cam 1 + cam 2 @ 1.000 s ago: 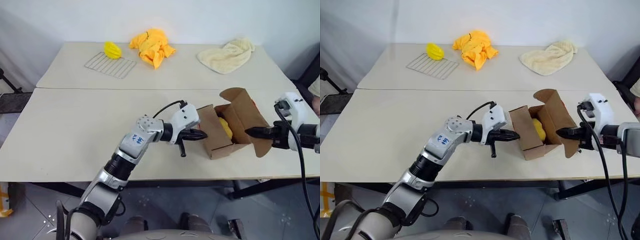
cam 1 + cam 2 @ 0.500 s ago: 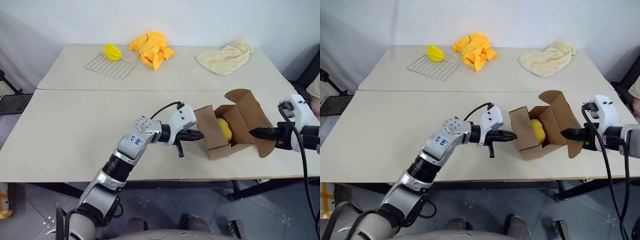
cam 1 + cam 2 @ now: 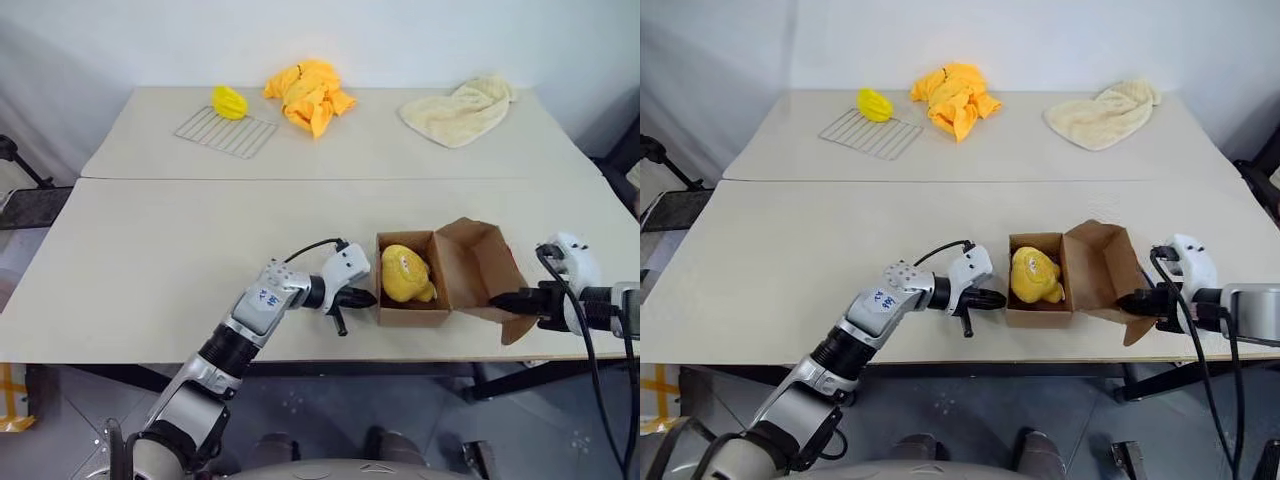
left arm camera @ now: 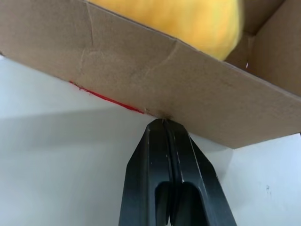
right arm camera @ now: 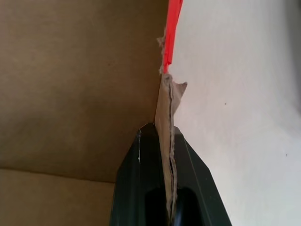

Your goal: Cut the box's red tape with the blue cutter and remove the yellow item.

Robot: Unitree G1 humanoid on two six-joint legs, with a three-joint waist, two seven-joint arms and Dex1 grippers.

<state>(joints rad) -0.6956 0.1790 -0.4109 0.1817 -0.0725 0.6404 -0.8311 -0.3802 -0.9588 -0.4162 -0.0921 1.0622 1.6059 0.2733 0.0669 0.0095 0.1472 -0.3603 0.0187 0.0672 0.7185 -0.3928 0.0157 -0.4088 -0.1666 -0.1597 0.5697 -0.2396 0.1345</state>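
Box: the brown cardboard box (image 3: 412, 300) sat open near the front edge of the near table (image 3: 150, 260), at about 4 o'clock from the table's middle, its top flaps folded out
Right flap: the wide flap (image 3: 480, 270) stood out toward 3 o'clock from the box, tilted up off the table
Yellow item: the yellow item (image 3: 403, 275) lay inside the open box, rising a little above the walls
Red tape: a thin edge of red tape (image 4: 106, 98) showed along the lower rim of the box wall in the left wrist view; another strip (image 5: 171, 28) ran along the torn flap edge in the right wrist view
Left gripper: the left gripper (image 3: 362, 297) lay at 9 o'clock of the box, fingers pressed together with nothing between them, tips touching the box's outer wall
Right gripper: the right gripper (image 3: 505, 298) reached in from 3 o'clock, its fingers (image 5: 141, 179) pinching the edge of the flap
Blue cutter: cannot tell where it lay
Far table: a wire rack (image 3: 224, 131) at 11 o'clock with a lemon-shaped yellow object (image 3: 228, 101) on its far corner; an orange-yellow cloth (image 3: 308, 92) at 12 o'clock; a cream towel (image 3: 458, 108) at 1 o'clock
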